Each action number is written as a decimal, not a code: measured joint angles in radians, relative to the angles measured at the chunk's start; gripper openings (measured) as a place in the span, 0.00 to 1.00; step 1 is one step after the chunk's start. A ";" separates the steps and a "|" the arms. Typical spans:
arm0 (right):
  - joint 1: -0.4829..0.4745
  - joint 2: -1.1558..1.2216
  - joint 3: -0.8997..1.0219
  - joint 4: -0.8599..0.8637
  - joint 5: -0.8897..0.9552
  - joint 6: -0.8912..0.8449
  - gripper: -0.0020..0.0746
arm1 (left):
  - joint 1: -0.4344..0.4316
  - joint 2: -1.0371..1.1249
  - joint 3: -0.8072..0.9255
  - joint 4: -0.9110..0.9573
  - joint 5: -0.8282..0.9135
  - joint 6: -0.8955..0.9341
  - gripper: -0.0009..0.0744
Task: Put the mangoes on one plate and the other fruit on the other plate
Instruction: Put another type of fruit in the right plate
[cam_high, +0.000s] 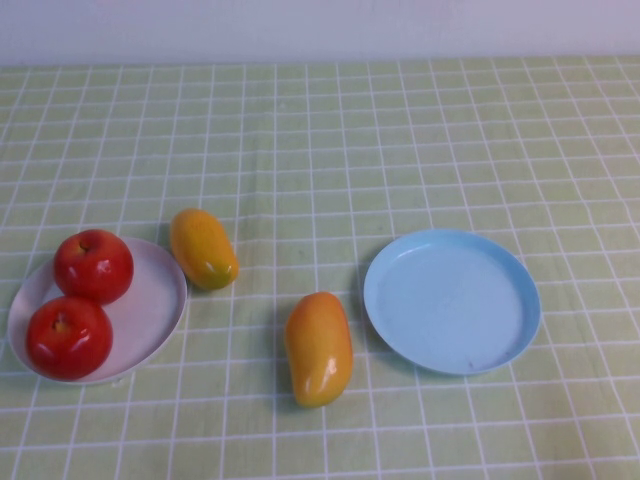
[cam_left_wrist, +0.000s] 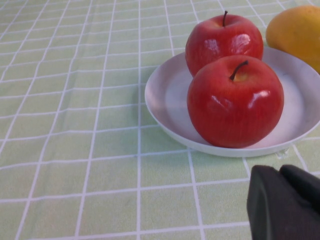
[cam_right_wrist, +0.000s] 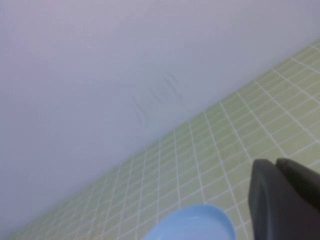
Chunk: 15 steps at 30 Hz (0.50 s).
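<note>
Two red apples (cam_high: 92, 265) (cam_high: 68, 337) sit on the white plate (cam_high: 150, 320) at the left. One mango (cam_high: 203, 248) lies on the cloth just right of that plate, and a second mango (cam_high: 319, 347) lies nearer the front, left of the light blue plate (cam_high: 452, 300), which holds nothing. Neither arm shows in the high view. In the left wrist view my left gripper (cam_left_wrist: 280, 172) is shut and holds nothing, a short way from the nearer apple (cam_left_wrist: 235, 101) and the white plate (cam_left_wrist: 167, 97). My right gripper (cam_right_wrist: 275, 162) is shut, in front of the blue plate.
A green checked cloth (cam_high: 330, 150) covers the whole table. A pale wall (cam_high: 320, 25) runs along its far edge. In the left wrist view, part of a mango (cam_left_wrist: 295, 32) shows behind the white plate.
</note>
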 joint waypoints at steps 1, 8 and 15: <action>0.000 0.000 0.000 0.014 0.002 0.000 0.01 | 0.000 0.000 0.000 0.000 0.002 0.000 0.01; 0.000 0.154 -0.128 0.074 0.195 0.000 0.01 | 0.000 0.000 0.000 0.000 0.002 0.000 0.01; 0.000 0.562 -0.459 -0.096 0.597 0.000 0.01 | 0.000 0.000 0.000 0.000 0.002 0.000 0.01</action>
